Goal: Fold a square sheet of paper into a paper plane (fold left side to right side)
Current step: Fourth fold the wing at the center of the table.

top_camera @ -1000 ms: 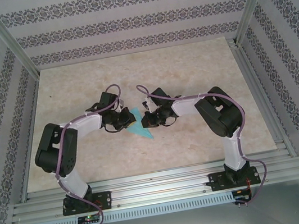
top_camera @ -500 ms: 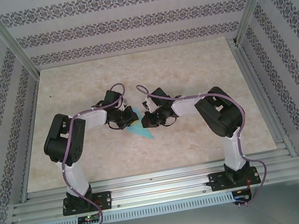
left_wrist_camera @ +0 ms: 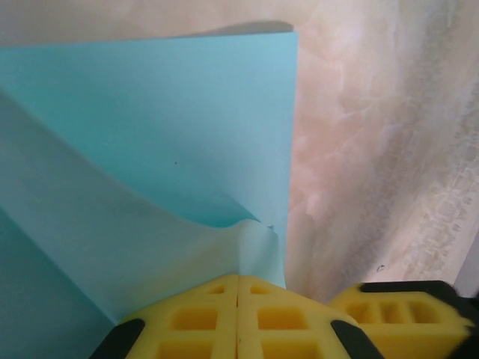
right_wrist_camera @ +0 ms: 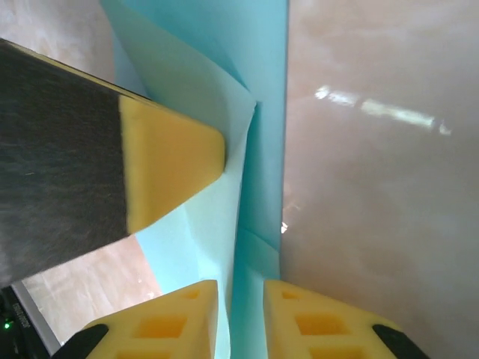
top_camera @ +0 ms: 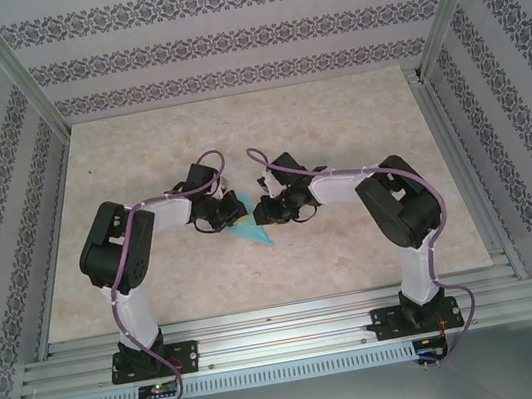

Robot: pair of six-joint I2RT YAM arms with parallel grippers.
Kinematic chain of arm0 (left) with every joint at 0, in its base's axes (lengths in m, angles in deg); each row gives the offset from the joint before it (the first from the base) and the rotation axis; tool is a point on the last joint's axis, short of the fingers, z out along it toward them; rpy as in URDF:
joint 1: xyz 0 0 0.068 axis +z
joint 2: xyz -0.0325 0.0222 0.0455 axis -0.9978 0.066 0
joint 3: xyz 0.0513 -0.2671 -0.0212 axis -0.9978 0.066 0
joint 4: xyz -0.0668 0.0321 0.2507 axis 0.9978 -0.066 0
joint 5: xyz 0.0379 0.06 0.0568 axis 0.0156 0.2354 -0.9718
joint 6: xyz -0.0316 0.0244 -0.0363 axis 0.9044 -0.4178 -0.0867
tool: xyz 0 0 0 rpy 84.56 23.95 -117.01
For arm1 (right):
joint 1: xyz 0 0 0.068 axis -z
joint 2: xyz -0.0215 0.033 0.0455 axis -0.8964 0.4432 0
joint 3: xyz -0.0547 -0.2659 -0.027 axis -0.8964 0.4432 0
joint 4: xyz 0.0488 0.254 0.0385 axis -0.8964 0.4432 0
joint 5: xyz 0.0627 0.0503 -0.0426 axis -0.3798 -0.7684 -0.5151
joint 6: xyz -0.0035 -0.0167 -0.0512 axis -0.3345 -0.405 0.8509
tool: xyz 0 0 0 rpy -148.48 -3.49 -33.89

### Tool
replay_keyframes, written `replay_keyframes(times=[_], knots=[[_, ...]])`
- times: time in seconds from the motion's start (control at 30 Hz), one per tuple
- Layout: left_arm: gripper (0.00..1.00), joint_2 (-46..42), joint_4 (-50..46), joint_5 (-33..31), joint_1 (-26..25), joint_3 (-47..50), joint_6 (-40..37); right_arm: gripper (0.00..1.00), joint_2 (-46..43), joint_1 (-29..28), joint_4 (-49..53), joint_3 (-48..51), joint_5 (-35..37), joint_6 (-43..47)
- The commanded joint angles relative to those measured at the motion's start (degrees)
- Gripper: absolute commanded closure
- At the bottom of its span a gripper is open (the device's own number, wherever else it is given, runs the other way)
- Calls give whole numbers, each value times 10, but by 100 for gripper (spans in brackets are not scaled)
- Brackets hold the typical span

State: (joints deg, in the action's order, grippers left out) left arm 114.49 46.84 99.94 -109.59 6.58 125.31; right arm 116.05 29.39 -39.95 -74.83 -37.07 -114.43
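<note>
1. My left gripper [left_wrist_camera: 238, 293] is pinched together on a lifted edge of the square sheet of paper [left_wrist_camera: 157, 120].
2. My right gripper [right_wrist_camera: 239, 318] stands slightly apart, with the sheet running through its gap.
3. The sheet, partly folded, lies on the surface [top_camera: 334, 118] between my two grippers, near the middle.
</note>
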Motion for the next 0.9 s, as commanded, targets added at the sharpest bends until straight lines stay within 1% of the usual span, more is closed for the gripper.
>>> replay_keyframes(times=[0.0, 0.07, 0.17, 0.37, 0.57, 0.87], knots=[[93, 32, -32, -47, -9, 38, -16, 76, -65, 9, 40, 11, 37, 17], [93, 32, -31, -48, -9, 40, -16, 76, -83, 7, 29, 24, 25, 7], [93, 32, -31, -47, -9, 39, -16, 79, -88, -6, -17, 47, -11, -26], [93, 30, -35, -47, -9, 36, -18, 80, -46, -34, -67, 51, -41, -56], [93, 29, -36, -47, -9, 34, -19, 80, -20, -39, -72, 55, -46, -63], [94, 28, -45, -49, -9, 25, -22, 80, -29, -41, -65, 89, -41, -62]])
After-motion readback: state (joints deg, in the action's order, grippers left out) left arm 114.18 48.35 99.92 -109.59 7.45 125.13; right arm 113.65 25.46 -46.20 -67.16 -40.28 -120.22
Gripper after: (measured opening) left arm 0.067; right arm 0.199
